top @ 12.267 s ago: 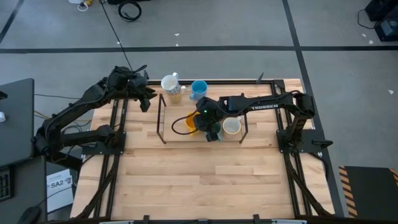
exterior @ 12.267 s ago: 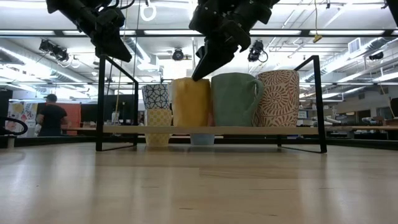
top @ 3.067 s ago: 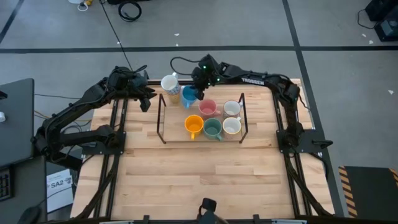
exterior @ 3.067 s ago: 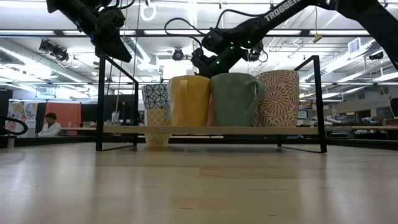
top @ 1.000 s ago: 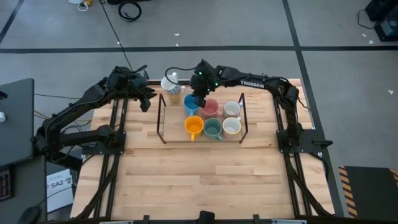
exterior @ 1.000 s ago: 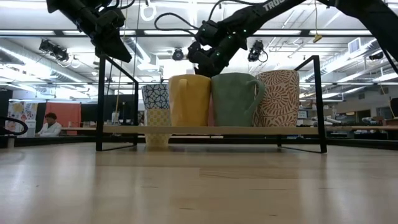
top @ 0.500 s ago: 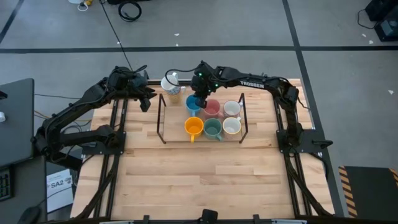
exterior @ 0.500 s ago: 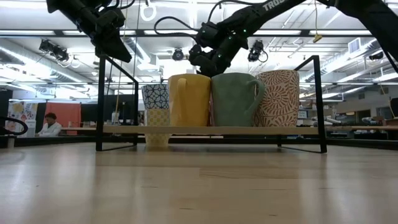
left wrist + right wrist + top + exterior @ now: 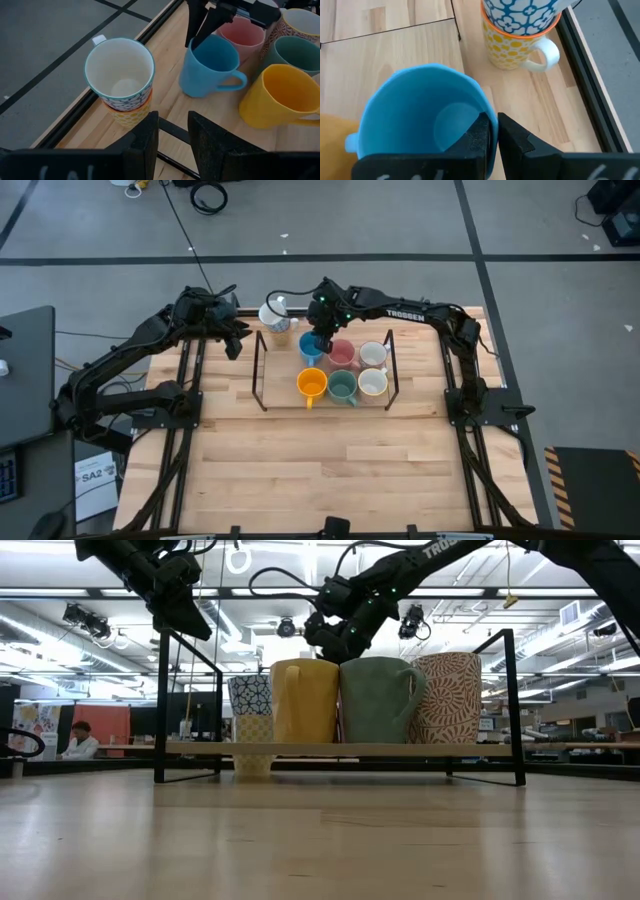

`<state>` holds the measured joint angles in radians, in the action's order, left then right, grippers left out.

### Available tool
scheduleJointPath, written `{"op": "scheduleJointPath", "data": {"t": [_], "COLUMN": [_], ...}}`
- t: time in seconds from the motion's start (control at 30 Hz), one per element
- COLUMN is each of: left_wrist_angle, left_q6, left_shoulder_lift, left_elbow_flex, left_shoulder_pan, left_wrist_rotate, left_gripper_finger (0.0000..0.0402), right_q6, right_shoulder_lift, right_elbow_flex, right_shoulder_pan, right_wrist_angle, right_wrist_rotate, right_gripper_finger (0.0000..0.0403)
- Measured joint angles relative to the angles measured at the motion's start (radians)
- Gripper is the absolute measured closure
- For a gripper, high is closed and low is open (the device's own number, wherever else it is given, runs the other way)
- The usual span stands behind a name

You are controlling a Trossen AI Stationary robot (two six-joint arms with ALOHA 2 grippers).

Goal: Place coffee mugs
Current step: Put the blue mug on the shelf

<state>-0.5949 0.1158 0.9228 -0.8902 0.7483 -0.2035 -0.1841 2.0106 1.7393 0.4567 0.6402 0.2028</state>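
Note:
The blue mug [image 9: 309, 351] [image 9: 210, 65] stands at the far left of the mugs on the rack's wooden shelf [image 9: 285, 385], next to the pink mug [image 9: 340, 355]. My right gripper [image 9: 322, 338] [image 9: 492, 131] is over it, shut on its rim. The orange-yellow mug [image 9: 312, 383], the green mug [image 9: 343, 387] and two white patterned mugs [image 9: 373, 383] [image 9: 374, 355] stand on the same shelf. Two more patterned mugs, stacked [image 9: 275, 318] [image 9: 120, 75], sit on the table beyond the rack's far left corner. My left gripper [image 9: 230, 335] [image 9: 173, 130] hangs open and empty near that stack. My right gripper holds the blue mug by its rim [image 9: 493, 120], on the side away from the handle. One finger [image 9: 479, 134] is inside the mug and one [image 9: 514, 140] outside, coming from above. The mug stays nearly upright with its base down at the shelf; whether it rests there I cannot tell.
The rack's black metal end frames [image 9: 259, 370] [image 9: 392, 370] rise at the shelf's left and right ends. The shelf's left end is bare wood. The near half of the table [image 9: 320, 470] is bare. A person [image 9: 75, 740] sits in the room far behind.
My right gripper, still shut on the rim, has carried the blue mug a little toward the table's right, closer to the pink mug.

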Motion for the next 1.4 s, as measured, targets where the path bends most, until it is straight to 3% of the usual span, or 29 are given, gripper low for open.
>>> {"op": "scheduleJointPath", "data": {"t": [1.03,1.4], "left_wrist_angle": [0.000,0.000], "left_q6": [0.000,0.000], "left_shoulder_lift": [0.000,0.000], "left_elbow_flex": [0.000,0.000], "left_shoulder_pan": [0.000,0.000], "left_wrist_rotate": [0.000,0.000], "left_gripper_finger": [0.0290,0.0290], "right_q6": [0.002,0.001], "right_shoulder_lift": [0.000,0.000], "right_elbow_flex": [-0.037,-0.038], "right_shoulder_pan": [-0.002,-0.003], "right_wrist_angle": [0.004,-0.021], "right_wrist_rotate": [0.062,0.062], "right_gripper_finger": [0.0296,0.0290]}}
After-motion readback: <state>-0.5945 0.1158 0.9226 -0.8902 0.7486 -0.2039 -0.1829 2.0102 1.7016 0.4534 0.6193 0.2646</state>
